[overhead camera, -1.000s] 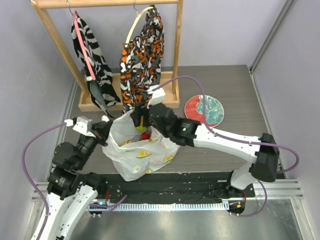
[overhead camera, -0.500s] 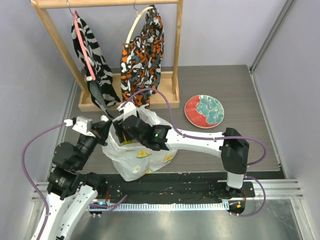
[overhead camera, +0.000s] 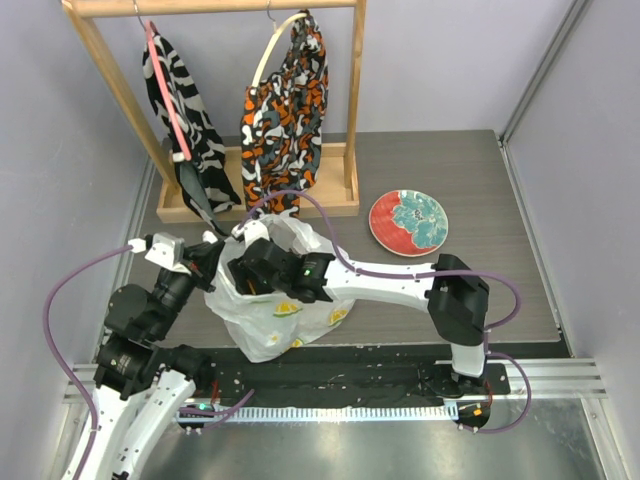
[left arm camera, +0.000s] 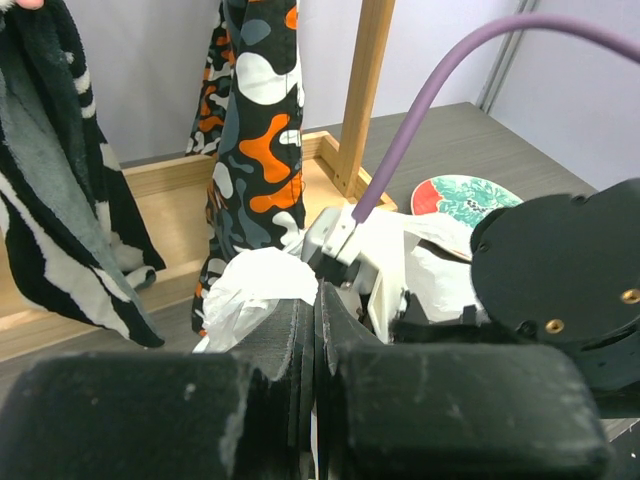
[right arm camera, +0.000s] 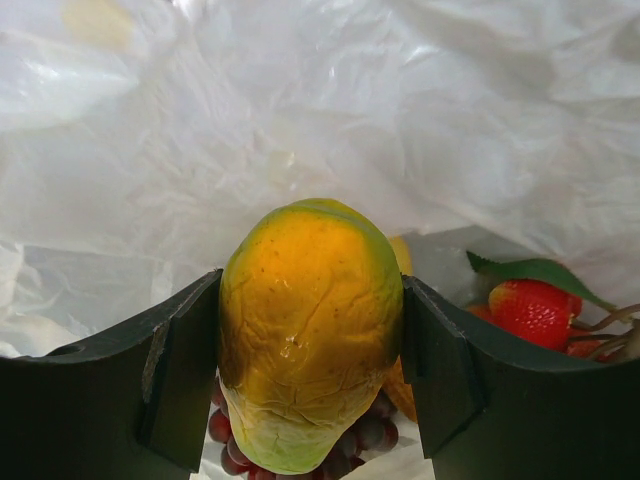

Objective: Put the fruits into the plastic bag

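Down toward the front edge of the table (overhead camera: 460,170), approx. 7 o'clock from its middle, sits the plastic bag (overhead camera: 290,325), white w/ citrus-slice prints, mouth facing up. R arm reaches across from the right, and the right gripper (overhead camera: 245,272) is down inside the bag's mouth. Its wrist cam shows the jaws clamped on the mango (right arm camera: 310,320), one finger on each side, fruit upright, orange-yellow on top and going green at the bottom. White crinkly plastic fills everything behind it.

Below the mango, at 6 o'clock, a grape bunch (right arm camera: 365,435) peeks out, dark purple. Off at 3 o'clock lie the red berries (right arm camera: 530,300) w/ a green leaf (right arm camera: 540,270) just above them. A sliver of yellow shows behind the mango's right shoulder; can't tell what it is.

At 9 o'clock of the bag's mouth is the left gripper (overhead camera: 212,262). Its fingers (left arm camera: 300,330) are pressed flat together, w/ a bunched bit of the bag's rim right at the tips, so it looks pinched on the plastic.

Beyond the bag at 12 o'clock stands a wooden rack (overhead camera: 352,100) w/ a zebra-striped cloth (overhead camera: 185,110) and an orange-black cloth (overhead camera: 285,110) hanging side by side. A red and teal plate (overhead camera: 409,222) lies at approx. 2 o'clock from the bag, well apart from it.
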